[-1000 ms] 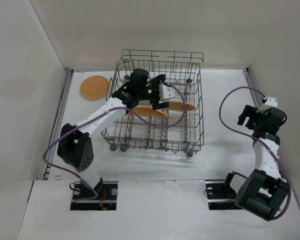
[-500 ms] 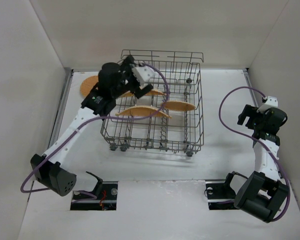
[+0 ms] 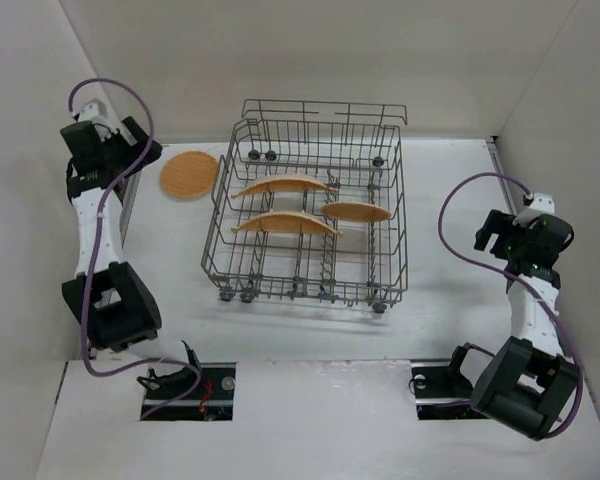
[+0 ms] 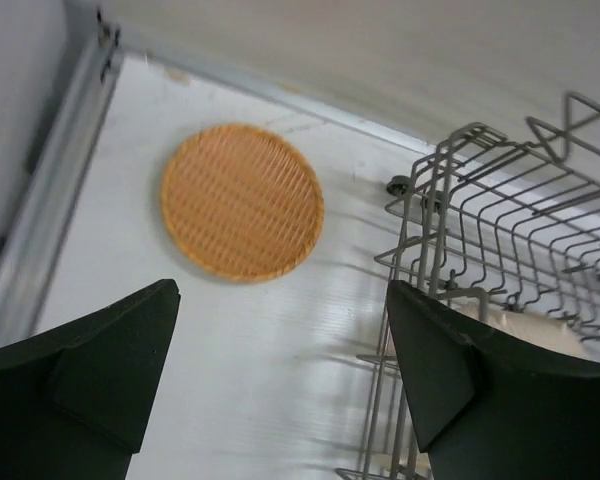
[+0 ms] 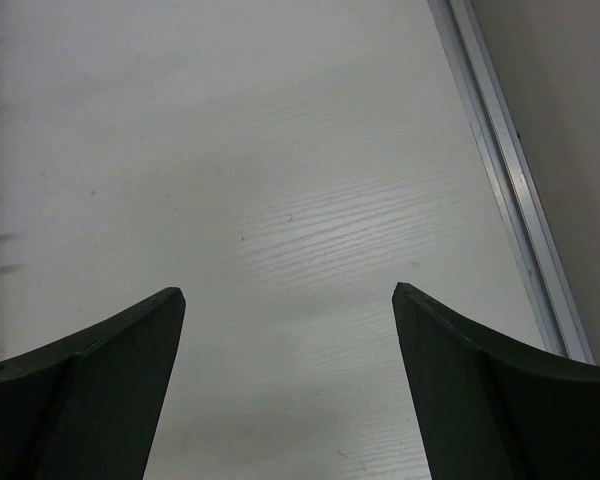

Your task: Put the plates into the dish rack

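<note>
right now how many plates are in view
4. Three stand on edge in the dish rack: the rear plate, the front plate and the right plate. The fourth plate lies flat on the table, left of the rack. None looks hidden.

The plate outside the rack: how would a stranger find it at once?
Find the grey wire dish rack on the white table. Left of its far corner, one orange plate lies flat on the table. The three other plates stand on edge inside the rack.

From my remote station I can read no text, label, brand, number or sign in any of these views.
</note>
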Controlling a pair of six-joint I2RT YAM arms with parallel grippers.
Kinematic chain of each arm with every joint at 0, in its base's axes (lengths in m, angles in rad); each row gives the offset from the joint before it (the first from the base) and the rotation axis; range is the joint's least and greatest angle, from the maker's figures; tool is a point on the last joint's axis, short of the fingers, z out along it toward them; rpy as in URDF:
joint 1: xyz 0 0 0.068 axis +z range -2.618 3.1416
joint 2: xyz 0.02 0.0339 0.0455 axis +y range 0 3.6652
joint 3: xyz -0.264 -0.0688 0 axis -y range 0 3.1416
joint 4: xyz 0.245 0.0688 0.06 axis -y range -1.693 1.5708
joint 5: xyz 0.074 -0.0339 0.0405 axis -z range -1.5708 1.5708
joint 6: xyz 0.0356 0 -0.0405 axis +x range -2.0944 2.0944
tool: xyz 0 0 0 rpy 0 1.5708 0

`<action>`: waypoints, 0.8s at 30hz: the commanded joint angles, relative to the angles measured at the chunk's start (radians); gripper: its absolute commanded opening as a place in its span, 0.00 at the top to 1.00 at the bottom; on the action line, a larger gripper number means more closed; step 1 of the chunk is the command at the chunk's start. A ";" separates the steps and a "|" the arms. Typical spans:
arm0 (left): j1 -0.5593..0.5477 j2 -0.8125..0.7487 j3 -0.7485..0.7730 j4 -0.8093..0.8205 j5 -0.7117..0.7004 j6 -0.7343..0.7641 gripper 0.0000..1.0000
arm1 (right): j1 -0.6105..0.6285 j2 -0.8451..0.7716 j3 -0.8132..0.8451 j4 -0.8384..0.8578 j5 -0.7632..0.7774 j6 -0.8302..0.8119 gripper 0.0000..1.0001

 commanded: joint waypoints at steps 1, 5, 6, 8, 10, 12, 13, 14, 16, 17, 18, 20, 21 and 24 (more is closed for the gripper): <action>0.082 0.079 -0.048 0.014 0.179 -0.354 0.15 | -0.012 0.006 0.052 0.015 -0.010 0.014 0.09; 0.142 0.192 -0.093 0.088 0.247 -0.512 0.18 | -0.026 0.030 0.070 0.002 -0.018 0.021 0.09; 0.144 0.220 -0.094 0.103 0.259 -0.534 0.20 | -0.026 0.039 0.076 -0.002 -0.019 0.024 0.09; 0.144 0.277 -0.088 0.128 0.287 -0.565 0.29 | -0.028 0.055 0.087 -0.015 -0.026 0.024 0.09; 0.141 0.329 -0.078 0.149 0.310 -0.591 0.44 | -0.032 0.070 0.099 -0.025 -0.027 0.026 0.09; 0.135 0.370 -0.065 0.163 0.313 -0.599 0.53 | -0.043 0.087 0.110 -0.034 -0.036 0.034 0.09; 0.133 0.392 -0.056 0.163 0.314 -0.603 0.54 | -0.049 0.093 0.114 -0.038 -0.041 0.037 0.09; 0.130 0.410 -0.045 0.166 0.313 -0.605 0.57 | -0.060 0.102 0.124 -0.042 -0.055 0.044 0.09; 0.128 0.447 -0.024 0.177 0.319 -0.617 0.59 | -0.086 0.124 0.139 -0.051 -0.078 0.058 0.09; 0.128 0.458 -0.018 0.182 0.320 -0.618 0.59 | -0.098 0.133 0.147 -0.056 -0.085 0.064 0.09; 0.128 0.473 -0.009 0.185 0.320 -0.623 0.59 | -0.112 0.147 0.156 -0.062 -0.095 0.072 0.09; 0.130 0.504 0.008 0.186 0.323 -0.629 0.57 | -0.140 0.173 0.174 -0.071 -0.119 0.087 0.09; 0.135 0.516 0.014 0.186 0.325 -0.632 0.57 | -0.149 0.182 0.182 -0.076 -0.131 0.093 0.10; 0.145 0.547 0.025 0.189 0.339 -0.635 0.55 | -0.169 0.204 0.197 -0.090 -0.157 0.098 0.10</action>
